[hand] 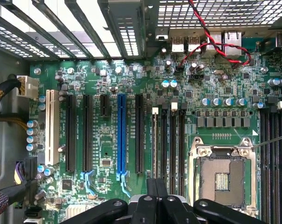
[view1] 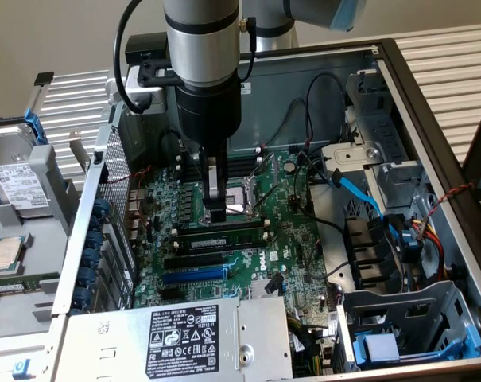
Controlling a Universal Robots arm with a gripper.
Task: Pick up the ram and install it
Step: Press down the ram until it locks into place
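Tool [view1: 217, 213] clenched, fingers together, nothing visible between them. It hangs low over the motherboard [view1: 296, 239] inside the open computer case [view1: 431, 103], tip just above the memory slots [view1: 220, 235] and beside the CPU socket [view1: 238, 205]. Directly under the tip, the ram [view1: 221, 236] sits in one of the black slots, standing on edge along the slot row. In the wrist view the seated stick [hand: 154, 140] stands edge-on just ahead of the tool. Further out: blue expansion slot [hand: 121, 135], then the power supply [view1: 184, 338].
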